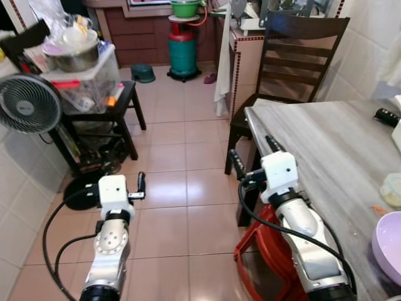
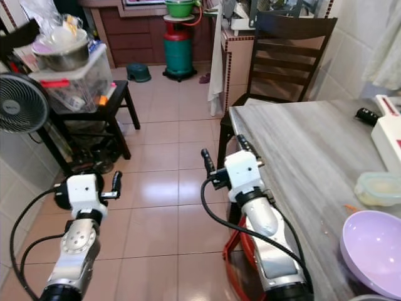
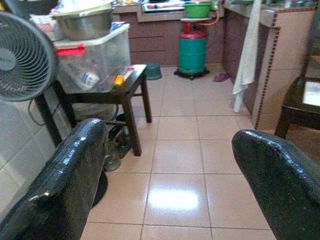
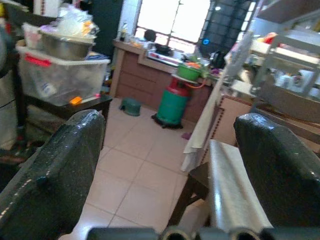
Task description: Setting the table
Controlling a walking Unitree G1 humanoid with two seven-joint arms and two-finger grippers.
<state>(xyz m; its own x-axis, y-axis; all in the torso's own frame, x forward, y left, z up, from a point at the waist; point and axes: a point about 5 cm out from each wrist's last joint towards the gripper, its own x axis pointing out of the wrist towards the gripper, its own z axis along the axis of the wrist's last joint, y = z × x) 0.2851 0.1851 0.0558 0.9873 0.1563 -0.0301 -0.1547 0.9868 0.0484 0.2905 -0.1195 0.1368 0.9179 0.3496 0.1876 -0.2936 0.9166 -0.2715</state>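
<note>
A grey wood-grain table (image 2: 294, 144) runs along my right side. On its near right end lies a purple bowl (image 2: 373, 251), with a small lidded pale container (image 2: 378, 188) just beyond it. My right gripper (image 1: 255, 153) hovers open and holding nothing by the table's far left corner, pointing across the kitchen. My left gripper (image 3: 170, 132) is held out over the tiled floor on the left, also open and holding nothing.
A dark wooden chair (image 1: 294, 56) stands at the table's far end and a red stool (image 1: 266, 251) sits under its near edge. On the left are a fan (image 1: 28, 103) and a black side table (image 1: 128, 100) carrying a plastic box. A green gas cylinder (image 1: 183, 53) stands at the back.
</note>
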